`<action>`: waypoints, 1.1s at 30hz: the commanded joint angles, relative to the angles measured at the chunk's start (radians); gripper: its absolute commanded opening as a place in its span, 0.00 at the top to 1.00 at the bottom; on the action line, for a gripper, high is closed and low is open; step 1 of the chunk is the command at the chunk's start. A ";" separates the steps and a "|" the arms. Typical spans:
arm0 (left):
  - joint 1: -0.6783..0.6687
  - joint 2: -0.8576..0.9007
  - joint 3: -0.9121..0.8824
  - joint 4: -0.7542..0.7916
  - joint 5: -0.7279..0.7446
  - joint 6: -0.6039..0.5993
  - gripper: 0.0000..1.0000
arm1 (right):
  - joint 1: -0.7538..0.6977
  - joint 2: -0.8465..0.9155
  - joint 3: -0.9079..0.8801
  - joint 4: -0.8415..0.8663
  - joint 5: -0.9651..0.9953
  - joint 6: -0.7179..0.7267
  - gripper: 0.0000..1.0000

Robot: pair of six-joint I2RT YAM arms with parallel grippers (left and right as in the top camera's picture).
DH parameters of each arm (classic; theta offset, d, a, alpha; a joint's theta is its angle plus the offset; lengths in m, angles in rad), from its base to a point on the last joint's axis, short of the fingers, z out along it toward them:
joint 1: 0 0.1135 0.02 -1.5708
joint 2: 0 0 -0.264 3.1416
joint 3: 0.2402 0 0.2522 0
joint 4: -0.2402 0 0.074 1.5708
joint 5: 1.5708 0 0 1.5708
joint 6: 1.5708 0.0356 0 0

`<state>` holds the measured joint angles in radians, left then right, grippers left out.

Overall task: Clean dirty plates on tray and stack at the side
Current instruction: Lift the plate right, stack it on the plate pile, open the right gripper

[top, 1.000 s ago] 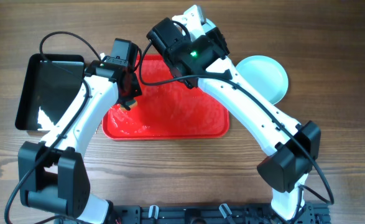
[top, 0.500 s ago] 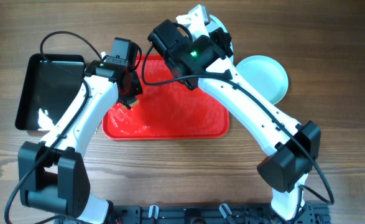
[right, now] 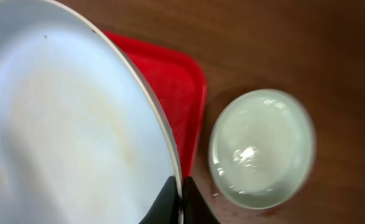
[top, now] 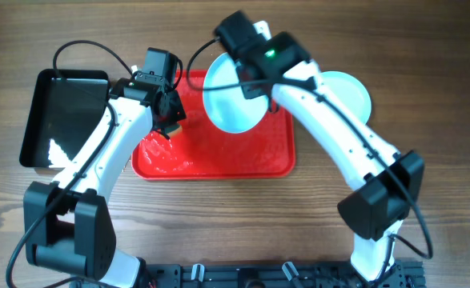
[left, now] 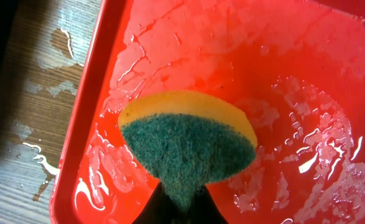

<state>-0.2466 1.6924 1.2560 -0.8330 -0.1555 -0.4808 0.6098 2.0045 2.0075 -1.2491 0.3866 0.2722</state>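
Observation:
The red tray [top: 218,160] lies wet in the middle of the table. My right gripper [right: 181,199] is shut on the rim of a white plate [top: 230,100] and holds it tilted above the tray's far right part. A faint brownish-yellow smear shows on the plate's face in the right wrist view [right: 76,124]. Another plate [top: 347,96] lies flat on the table right of the tray; it also shows in the right wrist view [right: 263,149]. My left gripper [left: 182,202] is shut on a yellow and green sponge [left: 188,143] over the tray's left part [left: 107,93].
A smaller black tray [top: 62,116] lies at the left of the red tray. Water spots wet the wood beside the red tray's left rim [left: 51,68]. Both arms reach over the red tray from the near side.
My right arm has swung the plate down and slightly leftward, so the plate's face now shows from overhead. The left arm with the sponge has barely moved.

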 commanded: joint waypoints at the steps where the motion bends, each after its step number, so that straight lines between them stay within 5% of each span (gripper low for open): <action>1: 0.002 -0.009 -0.022 0.014 0.010 0.001 0.96 | -0.149 -0.025 0.002 0.000 -0.353 0.017 0.96; 5: 0.002 -0.009 -0.022 0.028 0.010 0.001 0.96 | -0.351 -0.025 0.000 -0.005 -0.540 0.020 0.96; 14: 0.002 -0.009 -0.024 0.037 0.036 0.001 0.96 | -0.746 -0.025 -0.132 -0.043 -0.544 0.049 0.96; 20: 0.002 -0.009 -0.027 0.045 0.036 0.001 0.96 | -0.806 -0.025 -0.431 0.168 -0.544 0.099 0.96; 25: 0.002 -0.009 -0.027 0.045 0.035 0.002 0.96 | -0.804 -0.025 -0.478 0.208 -0.544 0.099 0.95; 26: 0.002 -0.009 -0.027 0.045 0.035 0.002 0.96 | -0.804 -0.025 -0.478 0.206 -0.544 0.101 0.82; 27: 0.002 -0.009 -0.027 0.047 0.035 0.002 0.96 | -0.804 -0.025 -0.478 0.199 -0.553 0.105 0.33; 28: 0.002 -0.009 -0.027 0.050 0.035 0.002 0.96 | -0.804 -0.025 -0.478 0.196 -0.576 0.101 0.20; 33: 0.003 -0.009 -0.027 0.063 0.035 0.002 0.96 | -0.755 -0.026 -0.478 0.222 -0.867 -0.029 0.04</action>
<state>-0.2466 1.6924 1.2407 -0.7788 -0.1284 -0.4808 -0.1955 1.9968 1.5326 -1.0416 -0.3019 0.3241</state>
